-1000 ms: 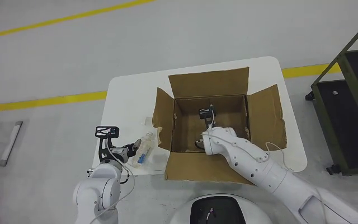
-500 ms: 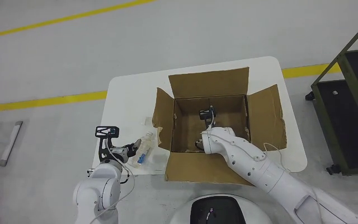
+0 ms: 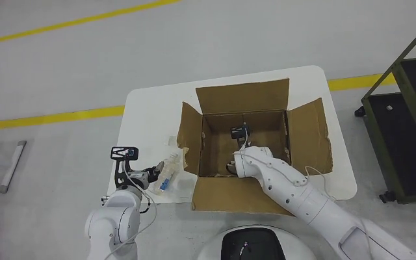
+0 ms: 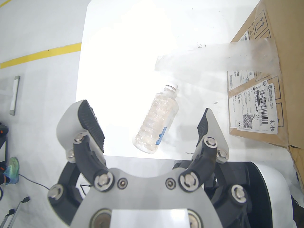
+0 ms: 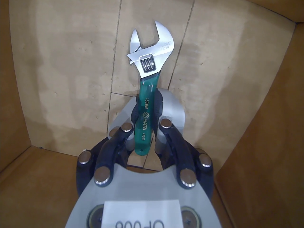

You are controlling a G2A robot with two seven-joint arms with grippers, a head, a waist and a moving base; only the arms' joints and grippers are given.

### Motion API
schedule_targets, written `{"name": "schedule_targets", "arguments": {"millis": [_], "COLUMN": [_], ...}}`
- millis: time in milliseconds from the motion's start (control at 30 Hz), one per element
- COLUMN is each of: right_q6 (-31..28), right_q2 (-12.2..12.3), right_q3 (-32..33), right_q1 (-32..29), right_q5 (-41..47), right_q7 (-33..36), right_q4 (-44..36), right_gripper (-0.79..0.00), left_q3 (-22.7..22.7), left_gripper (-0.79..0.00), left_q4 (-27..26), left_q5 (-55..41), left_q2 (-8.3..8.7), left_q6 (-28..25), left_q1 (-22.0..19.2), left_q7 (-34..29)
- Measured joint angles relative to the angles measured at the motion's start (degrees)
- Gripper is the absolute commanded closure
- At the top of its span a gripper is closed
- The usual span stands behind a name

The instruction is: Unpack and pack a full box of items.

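Unpacking so far: a bottle (image 4: 156, 123) lies out on the tabletop (image 3: 156, 110), left of the box (image 3: 305, 133). The box floor looks bare but for one tool, so I think the emptying is nearly done. All the packing back is left.
Left jaws: wide open and holding nothing, at the near left edge of the tabletop. The bottle lies just past them.
Bottle: on its side, cap pointing far. It is close to the near edge, so a push could roll it off.
Clear tape: a strip hanging out over the tabletop, its right end stuck to the box's left flap.
Box: open, four flaps spread out, in the middle of the tabletop.
Right jaws: closed on the green handle of the wrench (image 5: 148, 77), down inside the box by its near wall.
Room: the box walls stand around the wrench, so straight up looks like the free way. There is bare tabletop at the far left and a thin strip at the right.
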Motion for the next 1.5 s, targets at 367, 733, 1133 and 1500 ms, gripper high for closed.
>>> {"name": "schedule_targets", "arguments": {"millis": [367,733,1133,1500], "right_q6": [-1.5,-14.6,-27.4,-27.8], "right_q2": [1.7,5.2,5.4,5.4], "right_q3": [7.5,23.0,28.7,28.2], "right_q1": [-6.1,-21.1,-24.8,-24.7], "right_q5": [-1.2,5.8,23.6,22.9], "right_q7": [-1.7,-5.2,-13.2,-13.8], "right_q4": [-13.0,-35.3,-32.3,-33.1], "right_gripper": [0.000,0.000,0.000,0.000], "left_q3": [0.0,0.0,0.0,0.0], "left_gripper": [-0.785,-0.785,-0.785,-0.785], "left_q4": [0.0,0.0,0.0,0.0], "left_q5": [0.0,0.0,0.0,0.0], "left_q2": [0.00,0.00,0.00,0.00], "left_q6": [0.0,0.0,0.0,0.0], "left_q1": [0.0,0.0,0.0,0.0], "left_q7": [0.0,0.0,0.0,0.0]}}
